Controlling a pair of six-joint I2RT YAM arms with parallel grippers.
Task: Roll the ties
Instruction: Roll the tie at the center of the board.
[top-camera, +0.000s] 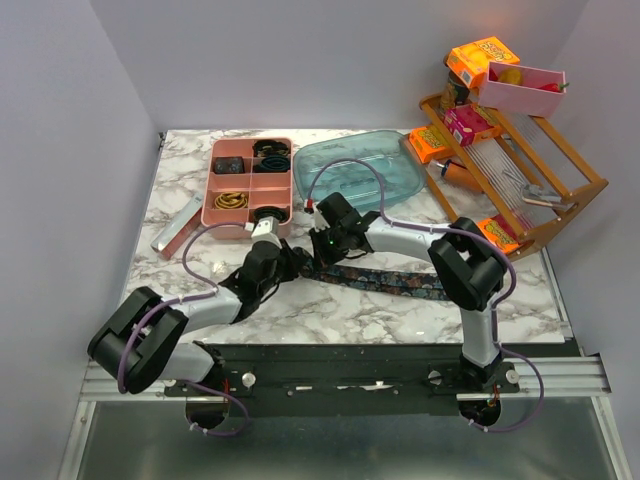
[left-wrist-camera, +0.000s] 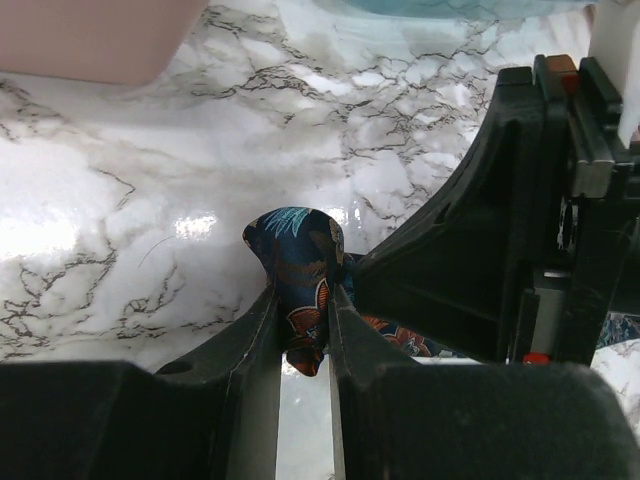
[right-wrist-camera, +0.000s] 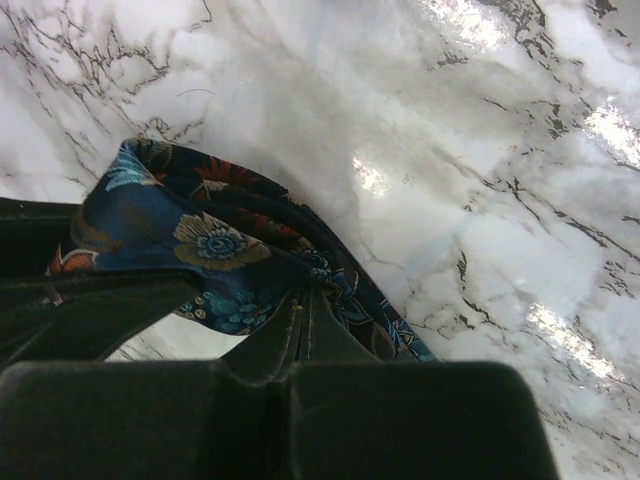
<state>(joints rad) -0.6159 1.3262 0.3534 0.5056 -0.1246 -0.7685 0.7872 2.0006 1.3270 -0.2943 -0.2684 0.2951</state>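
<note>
now, from the bottom of the overhead frame: both arms reach up from the rail toward frame centre. their grippers meet at the left end of the tie (top-camera: 385, 280). it lies flat on the marble table (top-camera: 400, 320), a dark strip running from centre toward centre right.

handling, our judgement: the tie is light, soft and limp, with no stiffness of its own. the weave looks smooth, so it is likely to slide on the polished marble and to spring loose from a roll. we reckon the narrow end is the place to hold, pinched across its width so the first turn gets a firm core and the long run stays free to feed in.

fingers: the left gripper (left-wrist-camera: 304, 305) is partly open. its pads (left-wrist-camera: 258, 335) clamp a bunched fold of tie that stands up between them, lower centre of its wrist view. the right gripper (right-wrist-camera: 300, 300) has its fingers pressed together. the fabric converges at the tips, so we read it as nipping a thin fold just beside the left grip.

further back, upper left of centre: a pink tray (top-camera: 212, 185) with dark coils in its compartments; we cannot tell what they are. beside it is a blue tub (top-camera: 390, 160), and at upper right a wooden rack (top-camera: 575, 165).
</note>
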